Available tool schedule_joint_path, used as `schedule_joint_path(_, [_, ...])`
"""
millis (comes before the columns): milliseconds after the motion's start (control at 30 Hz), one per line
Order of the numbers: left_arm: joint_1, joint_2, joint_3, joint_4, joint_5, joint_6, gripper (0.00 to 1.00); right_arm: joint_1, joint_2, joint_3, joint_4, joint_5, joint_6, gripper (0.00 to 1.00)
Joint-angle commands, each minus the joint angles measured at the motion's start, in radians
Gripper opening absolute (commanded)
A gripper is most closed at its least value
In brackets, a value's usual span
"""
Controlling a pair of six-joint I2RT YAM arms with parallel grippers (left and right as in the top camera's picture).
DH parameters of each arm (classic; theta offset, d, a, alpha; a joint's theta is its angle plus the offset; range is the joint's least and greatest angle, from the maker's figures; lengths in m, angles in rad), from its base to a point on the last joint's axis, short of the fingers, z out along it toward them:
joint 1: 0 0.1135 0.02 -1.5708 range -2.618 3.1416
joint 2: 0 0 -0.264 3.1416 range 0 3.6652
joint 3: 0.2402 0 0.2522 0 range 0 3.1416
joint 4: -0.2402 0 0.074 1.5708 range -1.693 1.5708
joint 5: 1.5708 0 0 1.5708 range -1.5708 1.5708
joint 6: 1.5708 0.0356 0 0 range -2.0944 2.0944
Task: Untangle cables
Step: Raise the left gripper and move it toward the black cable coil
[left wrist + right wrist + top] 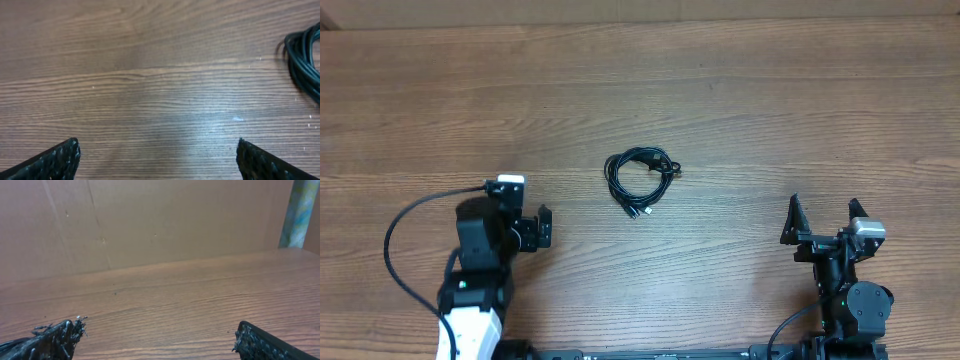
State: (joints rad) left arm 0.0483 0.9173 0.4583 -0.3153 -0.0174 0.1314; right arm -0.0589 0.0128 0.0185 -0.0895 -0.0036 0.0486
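Jaws left and right wide apart, empty, clear of cables [655, 163].

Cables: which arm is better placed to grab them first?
Left, probably. The left fingers sit nearer the cables, which show at the right edge of the left wrist view. The right fingers are farther off, and their camera shows no cables. Both stand open.

Robot lab: wooden table [720, 80], cardboard wall [150, 220]
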Motion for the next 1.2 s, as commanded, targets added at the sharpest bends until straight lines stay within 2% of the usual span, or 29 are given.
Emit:
schedule_joint_path(0, [0.003,0.056,0.068,-0.025,0.022,0.011,1.00,-0.004,-0.010,-0.011,0.005,-0.006,-0.004,1.00])
schedule_joint_path(533, [-0.052,0.175,0.180,-0.149,0.012,0.014,1.00,-0.004,-0.010,-0.011,0.005,-0.006,-0.004,1.00])
schedule_joint_path(1167, [-0.062,0.233,0.199,-0.140,0.023,0.015,0.99,-0.004,-0.010,-0.011,0.005,-0.006,-0.004,1.00])
